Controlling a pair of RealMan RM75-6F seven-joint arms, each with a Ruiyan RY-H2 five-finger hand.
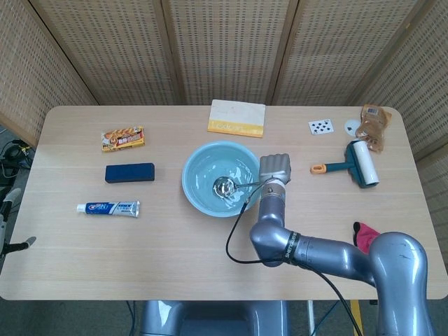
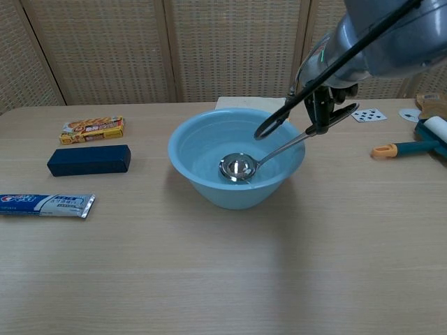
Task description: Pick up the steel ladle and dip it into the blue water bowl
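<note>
The blue water bowl (image 1: 198, 194) (image 2: 202, 183) stands mid-table with water in it. The steel ladle (image 1: 225, 185) (image 2: 238, 167) has its cup inside the bowl, at the water. Its handle slants up over the bowl's right rim into my right hand (image 1: 274, 169) (image 2: 328, 112), which grips the handle's end just right of the rim. The grey right arm rises from the near edge of the table to that hand. My left hand shows only at the head view's left edge.
Left of the bowl lie a snack packet (image 1: 122, 138), a dark blue block (image 1: 129, 172) and a toothpaste tube (image 1: 108, 208). Behind it sits a white and yellow box (image 1: 236, 117). To the right are a lint roller (image 1: 357, 164), a playing card (image 1: 321, 127) and a brown bag (image 1: 374, 126).
</note>
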